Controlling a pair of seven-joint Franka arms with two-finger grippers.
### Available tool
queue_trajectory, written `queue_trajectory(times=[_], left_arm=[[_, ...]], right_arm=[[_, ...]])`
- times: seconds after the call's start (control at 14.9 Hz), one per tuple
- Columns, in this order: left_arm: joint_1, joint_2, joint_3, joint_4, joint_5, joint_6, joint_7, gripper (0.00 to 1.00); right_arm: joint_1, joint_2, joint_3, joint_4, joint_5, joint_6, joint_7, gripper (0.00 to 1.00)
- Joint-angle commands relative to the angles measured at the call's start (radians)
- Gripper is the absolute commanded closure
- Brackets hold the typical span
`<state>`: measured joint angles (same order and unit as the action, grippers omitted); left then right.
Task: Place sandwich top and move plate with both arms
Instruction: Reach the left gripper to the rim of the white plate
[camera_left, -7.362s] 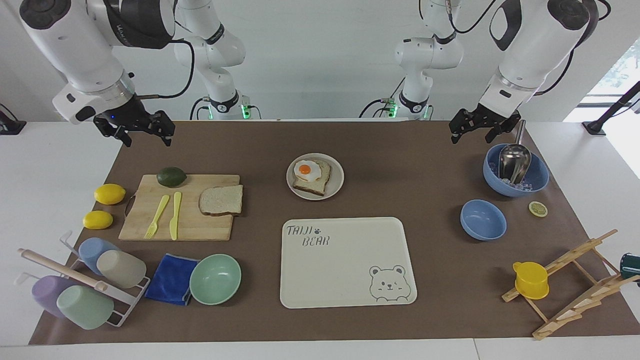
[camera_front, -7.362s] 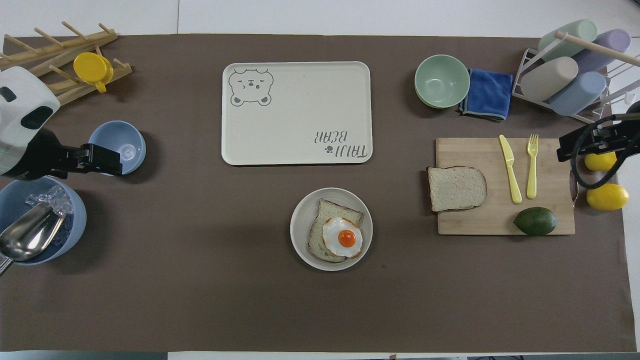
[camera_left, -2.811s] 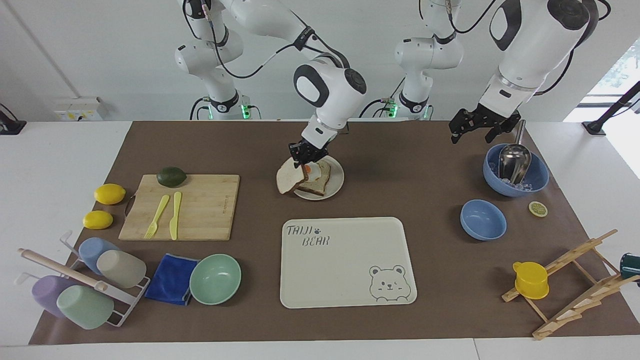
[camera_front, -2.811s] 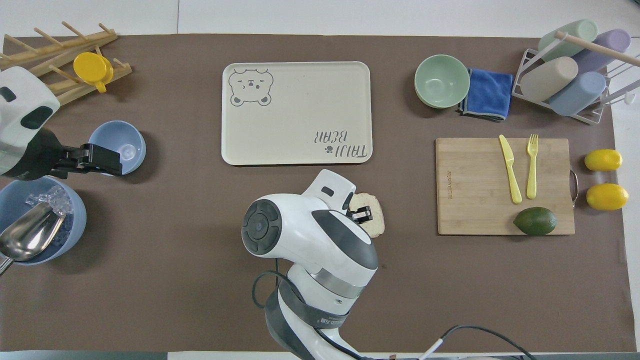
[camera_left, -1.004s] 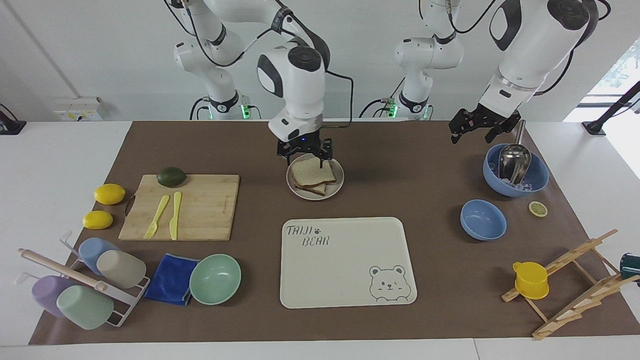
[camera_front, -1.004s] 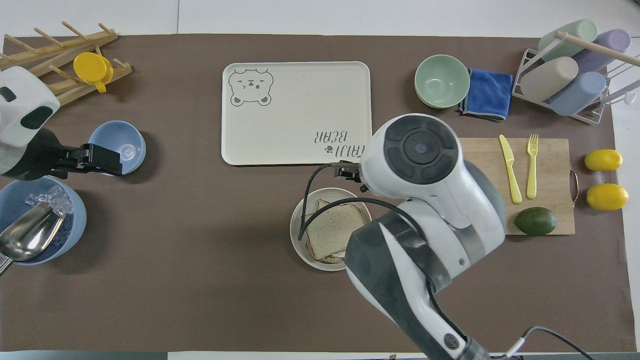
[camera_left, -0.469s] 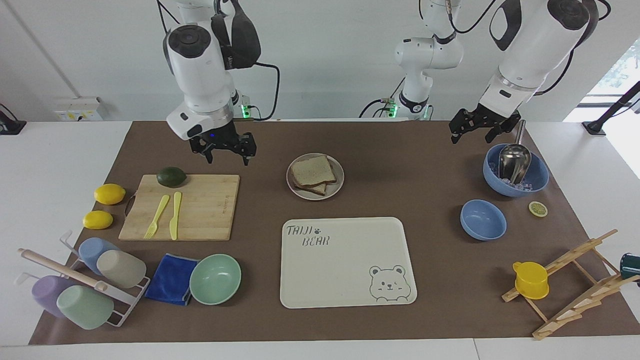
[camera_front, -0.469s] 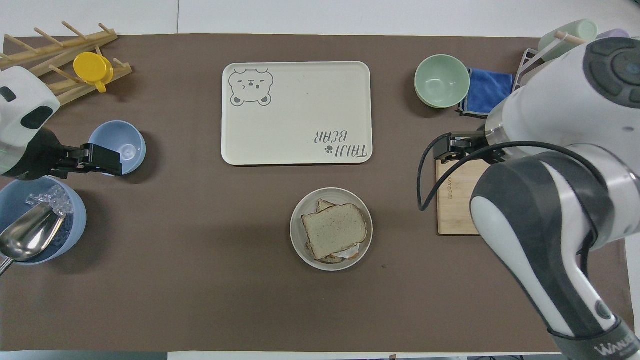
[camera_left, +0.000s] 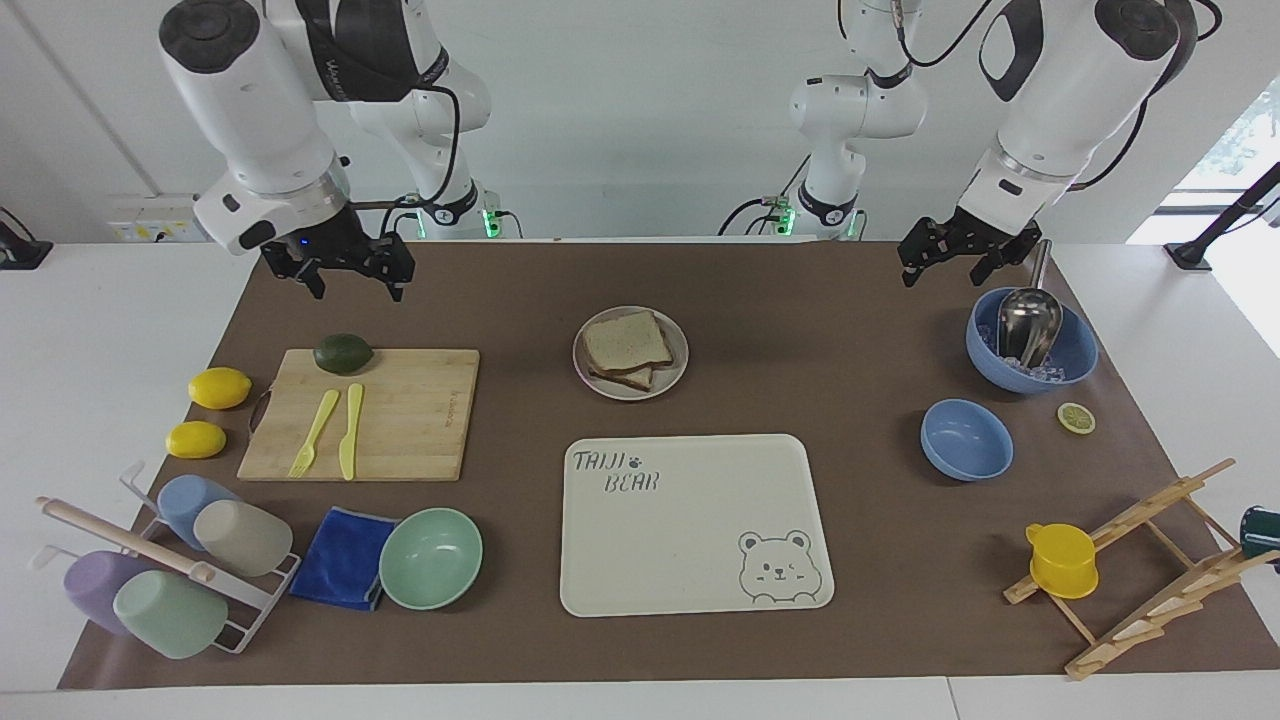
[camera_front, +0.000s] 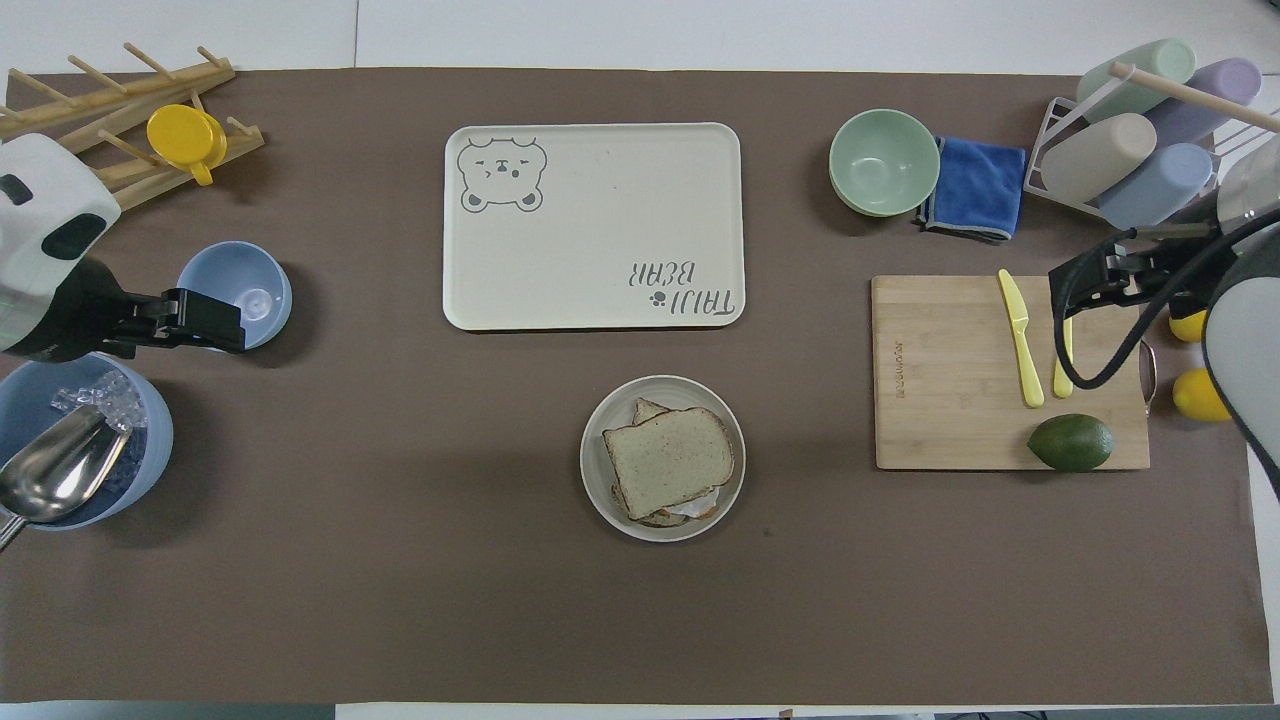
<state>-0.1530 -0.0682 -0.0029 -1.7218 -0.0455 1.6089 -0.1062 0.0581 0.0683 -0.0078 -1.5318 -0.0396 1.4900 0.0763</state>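
The sandwich top (camera_left: 627, 339) (camera_front: 668, 448) lies flat on a lower bread slice on the round cream plate (camera_left: 678, 371) (camera_front: 596, 430), mid-table and nearer to the robots than the tray. Nothing touches it. My right gripper (camera_left: 345, 280) (camera_front: 1088, 276) hangs open and empty in the air, over the mat's edge near the cutting board at the right arm's end. At the other end my left gripper (camera_left: 948, 262) (camera_front: 232, 320) waits open and empty above the mat, beside the big blue bowl.
A cream bear tray (camera_left: 690, 520) lies farther from the robots than the plate. The cutting board (camera_left: 400, 420) carries a yellow knife, a fork and an avocado (camera_left: 343, 353). A blue bowl with ice and a scoop (camera_left: 1030, 340) and a small blue bowl (camera_left: 966, 438) sit under the left arm.
The right gripper released the sandwich top on the plate, rose, and swung toward the right arm's end of the table. The left arm has not moved.
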Motion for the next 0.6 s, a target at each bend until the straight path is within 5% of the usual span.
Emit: queue_trajectory(times=[0.0,0.27,0.54], left_arm=[[-0.014,-0.028,-0.011,-0.013,0.0,-0.017,-0.004,0.0],[-0.068,-0.053,-0.015,-0.064,-0.007,0.018,0.003,0.0],[-0.152,-0.122,-0.017,-0.234,-0.02,0.149,-0.004,0.0]], right_arm=[[0.006,-0.025,-0.001,-0.05,0.014,0.018,-0.016,0.0],[0.006,-0.035,-0.015,-0.079,0.02,0.013,-0.021,0.0],[-0.001,-0.041,-0.03,-0.085,0.026,0.0,-0.023,0.0]])
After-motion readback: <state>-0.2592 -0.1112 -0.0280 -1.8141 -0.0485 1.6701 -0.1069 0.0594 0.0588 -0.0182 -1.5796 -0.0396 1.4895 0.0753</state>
